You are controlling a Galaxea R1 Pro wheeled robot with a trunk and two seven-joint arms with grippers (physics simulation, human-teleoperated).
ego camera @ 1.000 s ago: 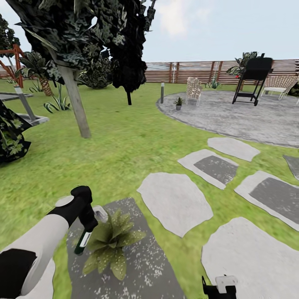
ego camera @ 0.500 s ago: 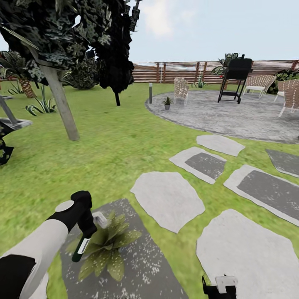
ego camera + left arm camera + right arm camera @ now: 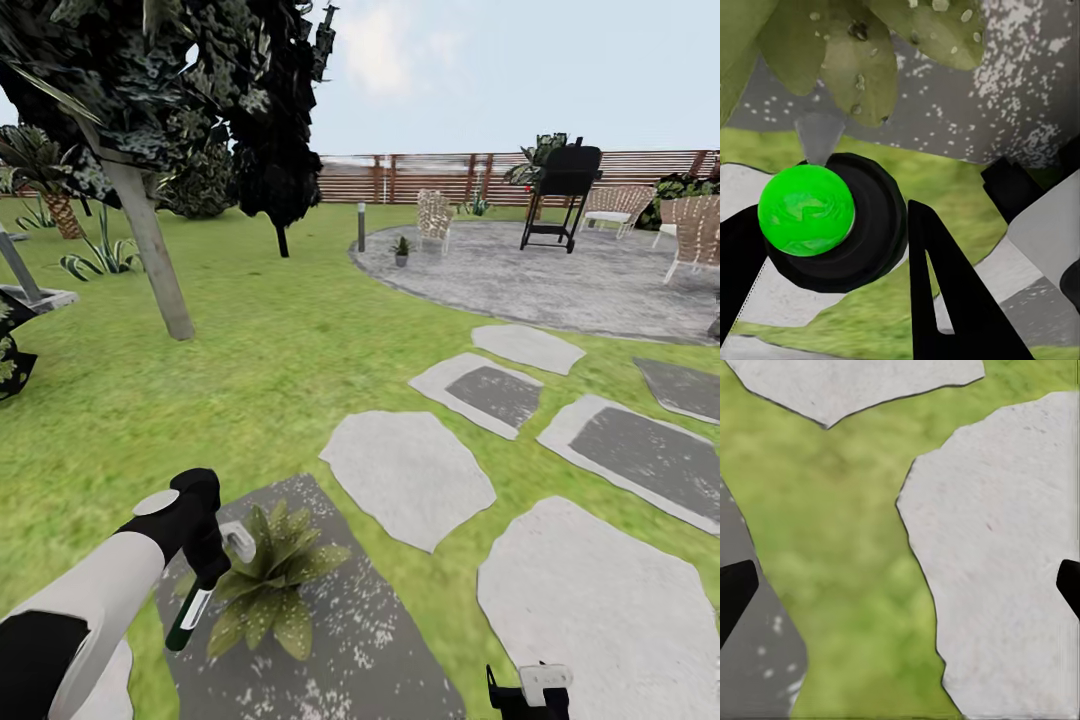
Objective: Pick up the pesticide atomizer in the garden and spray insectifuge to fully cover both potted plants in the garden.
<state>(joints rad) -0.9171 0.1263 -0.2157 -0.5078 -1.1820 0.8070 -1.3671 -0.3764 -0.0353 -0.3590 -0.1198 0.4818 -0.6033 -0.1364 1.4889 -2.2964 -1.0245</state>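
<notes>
My left gripper is shut on the pesticide atomizer, a slim dark green bottle with a white label and a pale trigger head. It hangs tilted right beside a potted plant on a speckled dark stepping stone. In the left wrist view the atomizer's bright green end sits between the black fingers, with droplet-dotted leaves beyond. A second potted plant stands far off at the patio edge. My right gripper is open over grass and pale stone, and it shows low in the head view.
Pale stepping stones lead across the lawn to the round patio. A grey bollard lamp, wicker chairs and a black grill stand there. A leaning tree trunk rises to the left, and a slatted fence closes the back.
The whole picture has shifted left, so the camera turned. My left gripper keeps the atomizer beside the near plant. The right arm is unchanged.
</notes>
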